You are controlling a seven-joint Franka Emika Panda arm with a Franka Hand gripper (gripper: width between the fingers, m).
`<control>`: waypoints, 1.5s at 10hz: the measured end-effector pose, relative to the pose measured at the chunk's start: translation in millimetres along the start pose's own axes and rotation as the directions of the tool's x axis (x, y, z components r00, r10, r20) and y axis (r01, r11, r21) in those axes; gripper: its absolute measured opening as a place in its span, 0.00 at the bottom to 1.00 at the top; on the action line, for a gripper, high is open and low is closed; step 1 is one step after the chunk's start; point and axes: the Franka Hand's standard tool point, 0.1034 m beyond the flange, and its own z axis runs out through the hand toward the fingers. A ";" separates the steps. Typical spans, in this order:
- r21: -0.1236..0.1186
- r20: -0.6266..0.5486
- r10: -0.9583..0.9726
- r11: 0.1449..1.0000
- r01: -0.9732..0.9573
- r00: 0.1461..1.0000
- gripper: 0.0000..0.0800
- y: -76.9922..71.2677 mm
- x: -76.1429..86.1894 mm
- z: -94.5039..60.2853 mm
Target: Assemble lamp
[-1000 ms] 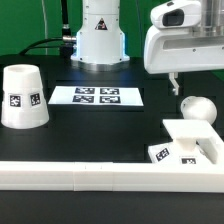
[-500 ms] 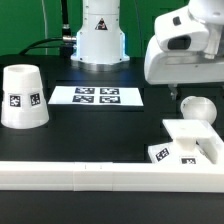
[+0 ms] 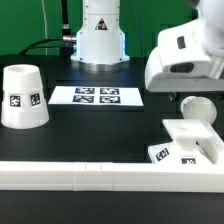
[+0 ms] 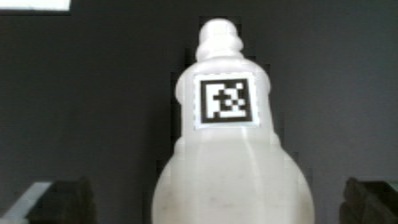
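The white bulb (image 3: 197, 107) lies on the black table just behind the flat square base (image 3: 190, 145) at the exterior view's right. In the wrist view the bulb (image 4: 228, 150) fills the middle, its tag facing up and its thin neck pointing away. My gripper (image 3: 180, 97) hangs right over the bulb. It is open, with its dark fingers (image 4: 54, 200) on either side of the bulb's round head and not touching it. The tapered shade (image 3: 22, 96) stands upright at the exterior view's left.
The marker board (image 3: 97, 96) lies in the middle of the table, in front of the arm's white pedestal (image 3: 98, 35). A long white rail (image 3: 80, 175) runs along the front edge and meets the base's corner.
My gripper has tilted and come down a little, staying above the bulb. The bulb, base and shade have not moved.
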 end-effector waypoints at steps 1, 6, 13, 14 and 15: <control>-0.005 0.059 -0.001 1.000 0.002 0.998 0.87 -0.2 0.1 2.8; -0.009 0.163 -0.015 1.000 0.017 0.987 0.87 0.5 12.6 14.6; -0.003 0.129 -0.013 1.000 0.013 0.992 0.87 1.3 25.2 27.1; -0.002 0.127 -0.011 1.000 0.011 0.992 0.87 2.3 26.4 29.4; -0.003 0.129 -0.010 1.000 0.011 0.992 0.87 2.8 26.0 30.7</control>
